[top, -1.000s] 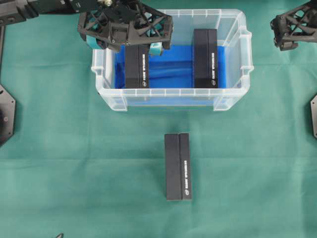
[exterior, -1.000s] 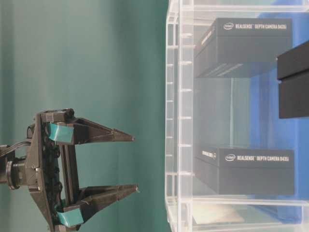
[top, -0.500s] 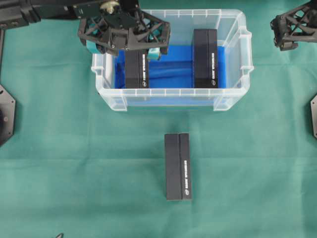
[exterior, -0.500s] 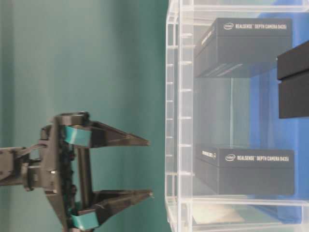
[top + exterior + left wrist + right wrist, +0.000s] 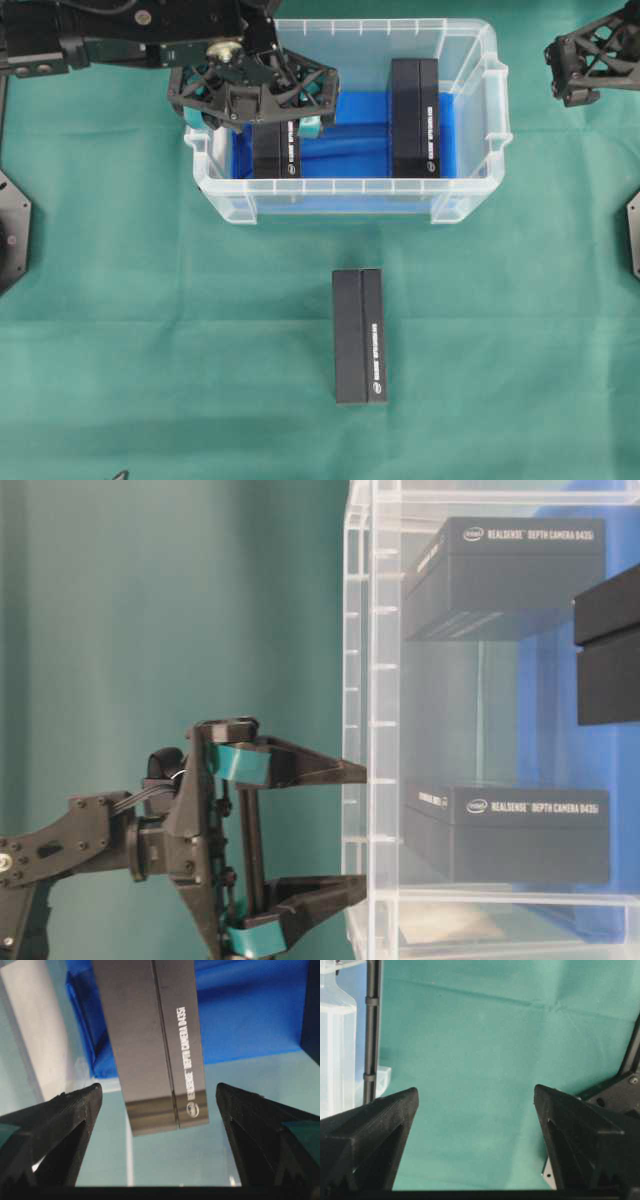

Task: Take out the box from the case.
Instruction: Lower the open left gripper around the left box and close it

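Left pincer (image 5: 255,95) (spread) over box (image 5: 276,150)

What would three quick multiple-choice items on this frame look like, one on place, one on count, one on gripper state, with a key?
1. Where is the left gripper?
A. Over the black rectangular box at the overhead view's left end of the clear plastic case
B. Over the black box on the green cloth
C. Beside the right gripper

2. How many black boxes are inside the case?
A. One
B. Two
C. Three

3. What state is the left gripper in?
A. Shut on a box
B. Shut on nothing
C. Open, fingers either side of a box

Key: 1 A, the overhead view shows it above the left-end box. 2 B, that box and a second box stand on the blue lining; a third box lies outside. 3 C, the left wrist view shows gaps between both fingers and the box.
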Controlling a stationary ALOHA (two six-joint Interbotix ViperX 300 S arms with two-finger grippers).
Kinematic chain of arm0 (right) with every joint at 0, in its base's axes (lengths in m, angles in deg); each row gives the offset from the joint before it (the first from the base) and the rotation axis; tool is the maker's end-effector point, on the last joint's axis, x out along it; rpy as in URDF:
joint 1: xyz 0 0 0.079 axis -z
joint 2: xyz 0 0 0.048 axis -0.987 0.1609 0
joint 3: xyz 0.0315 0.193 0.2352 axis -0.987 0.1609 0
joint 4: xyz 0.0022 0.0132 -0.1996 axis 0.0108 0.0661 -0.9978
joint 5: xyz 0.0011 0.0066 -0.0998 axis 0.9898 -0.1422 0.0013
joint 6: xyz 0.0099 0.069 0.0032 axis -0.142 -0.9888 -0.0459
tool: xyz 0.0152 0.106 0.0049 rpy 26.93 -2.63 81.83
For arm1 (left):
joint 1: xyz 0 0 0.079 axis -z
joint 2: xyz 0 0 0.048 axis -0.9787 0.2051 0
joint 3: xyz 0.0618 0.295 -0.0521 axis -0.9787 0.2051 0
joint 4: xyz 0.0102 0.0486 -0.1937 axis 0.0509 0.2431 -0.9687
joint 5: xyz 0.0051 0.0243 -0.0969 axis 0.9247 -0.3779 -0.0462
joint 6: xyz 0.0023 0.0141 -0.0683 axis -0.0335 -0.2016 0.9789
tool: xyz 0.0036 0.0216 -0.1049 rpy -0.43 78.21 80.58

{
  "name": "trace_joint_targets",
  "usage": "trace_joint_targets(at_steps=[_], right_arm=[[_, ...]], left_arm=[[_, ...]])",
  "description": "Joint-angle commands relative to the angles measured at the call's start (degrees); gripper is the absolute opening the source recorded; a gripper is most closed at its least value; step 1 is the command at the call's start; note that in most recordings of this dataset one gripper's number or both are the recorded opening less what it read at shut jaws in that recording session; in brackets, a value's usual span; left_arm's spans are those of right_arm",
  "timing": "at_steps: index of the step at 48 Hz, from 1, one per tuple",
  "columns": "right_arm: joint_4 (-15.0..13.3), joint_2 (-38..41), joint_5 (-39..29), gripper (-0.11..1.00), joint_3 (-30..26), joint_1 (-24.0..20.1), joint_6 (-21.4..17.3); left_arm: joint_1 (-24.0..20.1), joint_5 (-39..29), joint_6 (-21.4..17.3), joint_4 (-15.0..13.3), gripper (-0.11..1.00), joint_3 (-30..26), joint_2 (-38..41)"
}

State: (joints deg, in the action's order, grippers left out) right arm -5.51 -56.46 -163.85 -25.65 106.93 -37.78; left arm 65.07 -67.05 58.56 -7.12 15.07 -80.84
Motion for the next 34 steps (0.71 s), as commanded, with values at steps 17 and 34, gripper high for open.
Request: trace_joint_targets(at_steps=[17, 34], right_arm=[[-0.1, -0.6, 0.5, 0.91, -0.2, -0.4, 0.1], [-0.1, -0.6, 1.3, 0.91, -0.1, -0.6, 0.1]], left_arm=[[-1.2, 3.4, -0.4, 0.8, 0.94, 0.4, 2.2], [-1.6, 6.2, -0.3, 0.8, 0.94, 4.0, 2.2]])
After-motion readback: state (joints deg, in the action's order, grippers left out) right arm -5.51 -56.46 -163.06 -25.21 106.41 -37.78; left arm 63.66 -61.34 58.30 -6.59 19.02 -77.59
